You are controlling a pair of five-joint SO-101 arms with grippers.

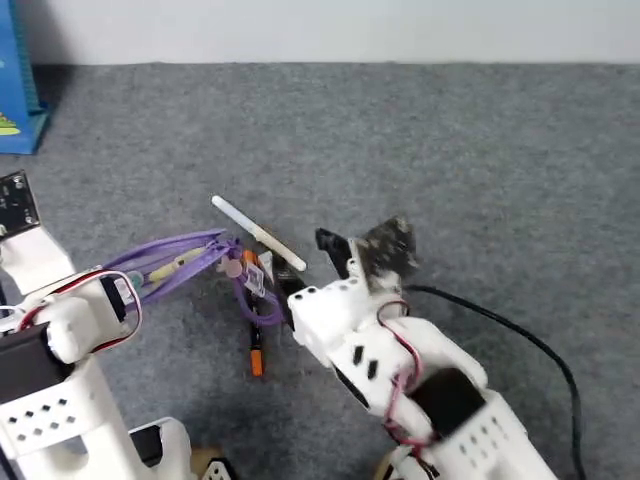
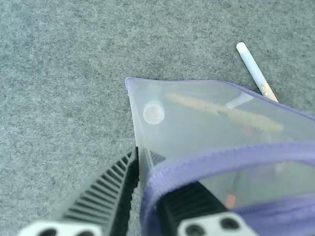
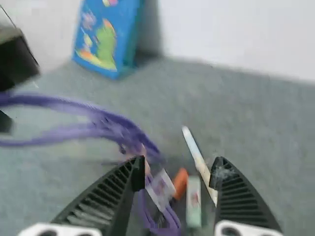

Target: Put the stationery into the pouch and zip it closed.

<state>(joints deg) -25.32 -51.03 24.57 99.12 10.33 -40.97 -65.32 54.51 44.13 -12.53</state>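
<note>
Two arms work over a grey desk [image 1: 450,150], and the pouch [image 1: 165,262] lies between them, towards the left arm. The pouch is clear plastic with a purple zip edge, and its mouth gapes open upwards.

The left gripper [image 2: 147,177] is clenched on a corner of the pouch, one finger under the clear sheet and the other outside it, just beside the purple edge. The left wrist view shows a yellowish pen [image 2: 221,112] already inside the pouch, lying along it, and a round pale spot on the sheet near the corner.

The right gripper [image 3: 178,164] hangs just past the right end of the pouch with its jaws partly open and nothing between them. Several loose items lie on the desk below it. A white pen [image 1: 255,232] rests just outside the pouch on the side away from the arms, one end near the pouch's right end, slanting away from it. An orange marker [image 1: 257,355] lies on the near side of the pouch's right end, pointing back towards the arms. In the right wrist view a pale green stick-shaped item [image 3: 193,201] lies just beside the marker, and a small white tag [image 3: 160,189] sits by the purple edge. What the green item is cannot be told.

A blue box [image 1: 15,90] stands at the far left of the desk against the white wall, well apart from the pouch. A black cable [image 1: 520,340] runs across the desk beside the right arm.
</note>
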